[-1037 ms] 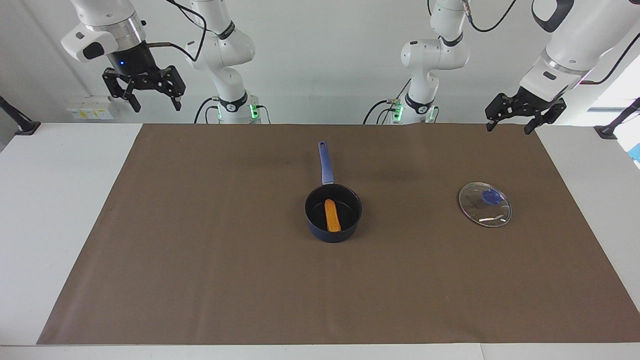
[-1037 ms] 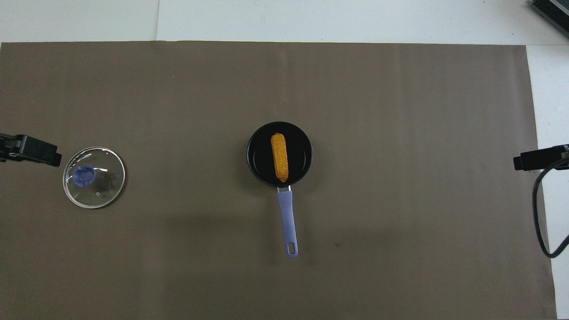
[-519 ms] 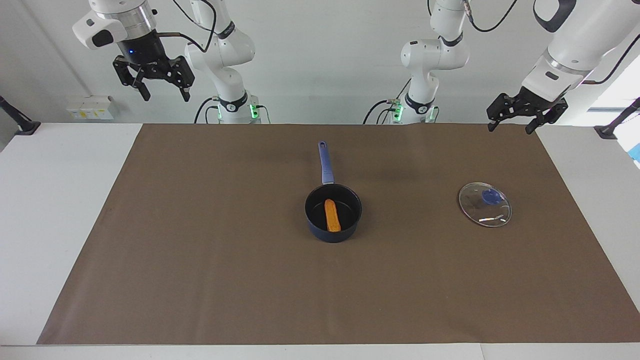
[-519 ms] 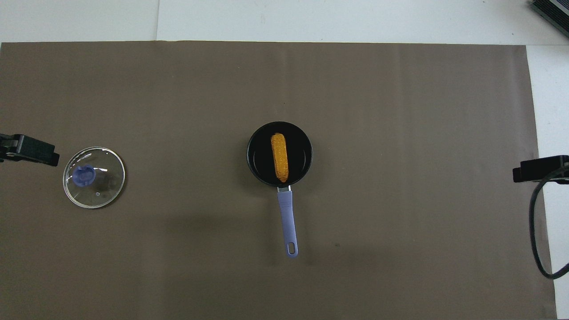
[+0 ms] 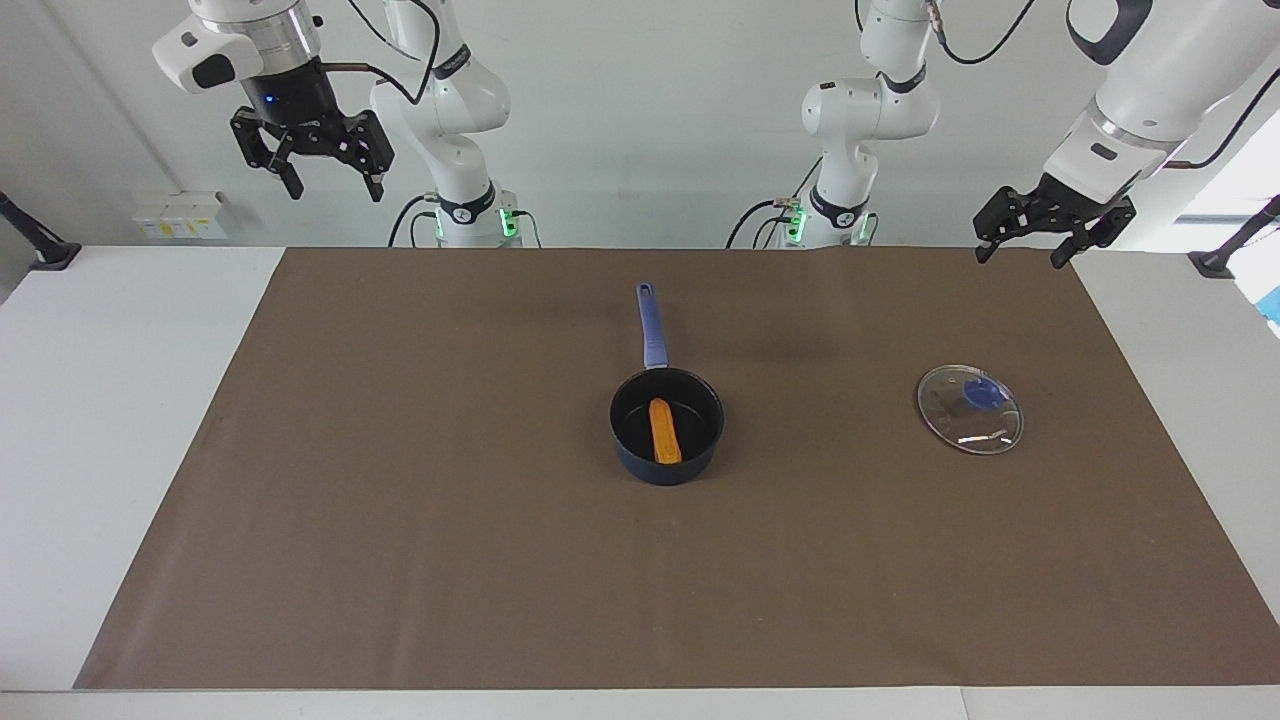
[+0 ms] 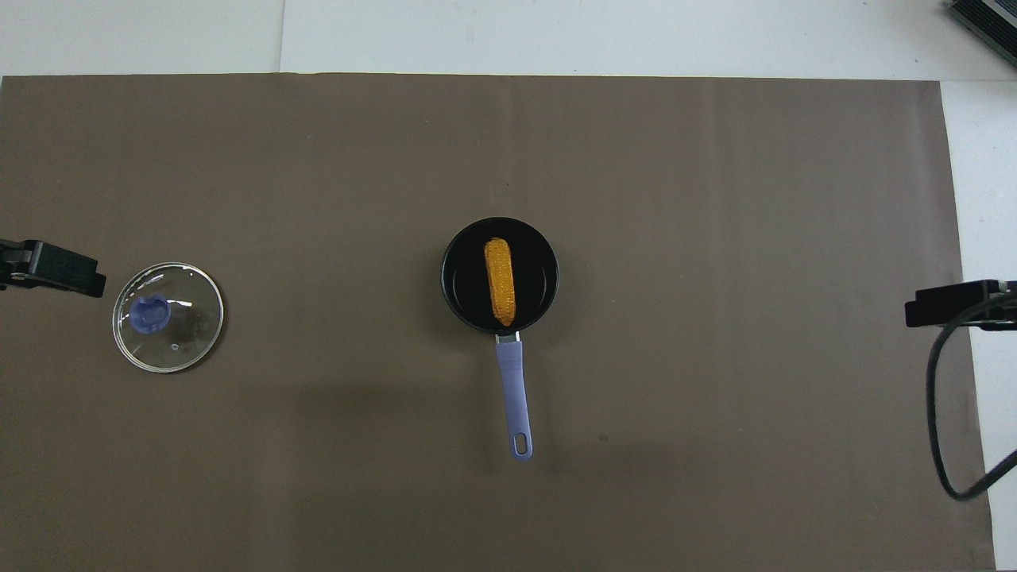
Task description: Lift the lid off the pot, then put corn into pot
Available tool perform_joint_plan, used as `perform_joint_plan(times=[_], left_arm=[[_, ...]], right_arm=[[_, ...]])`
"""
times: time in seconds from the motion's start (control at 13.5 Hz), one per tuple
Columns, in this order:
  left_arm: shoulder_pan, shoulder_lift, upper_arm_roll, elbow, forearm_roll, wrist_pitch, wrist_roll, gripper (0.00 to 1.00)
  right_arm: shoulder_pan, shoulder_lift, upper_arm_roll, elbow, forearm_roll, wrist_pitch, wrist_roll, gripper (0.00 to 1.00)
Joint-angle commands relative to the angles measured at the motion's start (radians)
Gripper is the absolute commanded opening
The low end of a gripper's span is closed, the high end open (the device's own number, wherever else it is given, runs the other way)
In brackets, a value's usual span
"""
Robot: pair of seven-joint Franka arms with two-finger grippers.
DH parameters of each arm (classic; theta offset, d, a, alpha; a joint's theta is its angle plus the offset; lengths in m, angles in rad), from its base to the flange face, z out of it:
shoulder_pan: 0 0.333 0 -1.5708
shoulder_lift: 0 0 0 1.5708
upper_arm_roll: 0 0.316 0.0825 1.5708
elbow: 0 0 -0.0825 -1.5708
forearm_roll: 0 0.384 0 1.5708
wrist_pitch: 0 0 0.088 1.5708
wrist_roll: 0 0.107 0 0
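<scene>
On brown mat (image 5: pixel 400 520), corn (image 5: pixel 664 431) in pot (image 5: pixel 667 462), lid (image 5: pixel 970 409) apart

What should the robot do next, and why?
Probably nothing more than hold both arms up and stop. The corn already lies in the pot, and the lid rests flat on the mat toward the left arm's end. The left gripper and right gripper hang open, high up and empty, so the job looks done.
</scene>
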Motion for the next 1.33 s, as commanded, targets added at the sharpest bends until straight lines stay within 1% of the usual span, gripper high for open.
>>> perform_joint_plan(times=[0.0, 0.22, 0.37, 0.44, 0.59, 1.11, 1.26], left_arm=[[0.006, -0.013, -0.001, -0.013, -0.012, 0.006, -0.007, 1.0], [0.006, -0.013, -0.001, -0.011, -0.012, 0.006, -0.007, 1.0], [0.006, -0.013, -0.001, -0.013, -0.012, 0.006, -0.007, 1.0], [0.006, -0.013, -0.001, -0.013, -0.012, 0.006, -0.005, 1.0], [0.006, -0.013, -0.001, -0.013, -0.012, 0.006, -0.007, 1.0], [0.006, -0.013, -0.001, -0.013, -0.012, 0.006, -0.007, 1.0], [0.006, -0.013, -0.001, -0.013, -0.012, 0.006, -0.005, 1.0]], right_arm=[[-0.004, -0.023, 0.005, -0.03, 0.013, 0.008, 0.008, 1.0], [-0.004, -0.026, -0.004, -0.033, 0.021, -0.013, 0.012, 1.0], [-0.001, -0.026, -0.036, -0.037, 0.022, -0.007, 0.011, 1.0], [-0.002, -0.026, -0.038, -0.039, 0.022, -0.002, 0.009, 1.0], [-0.036, -0.026, -0.032, -0.039, 0.03, -0.004, 0.008, 1.0], [-0.041, -0.027, -0.035, -0.041, 0.027, -0.009, 0.005, 1.0], [-0.036, -0.043, -0.033, -0.06, 0.027, -0.012, 0.008, 1.0]])
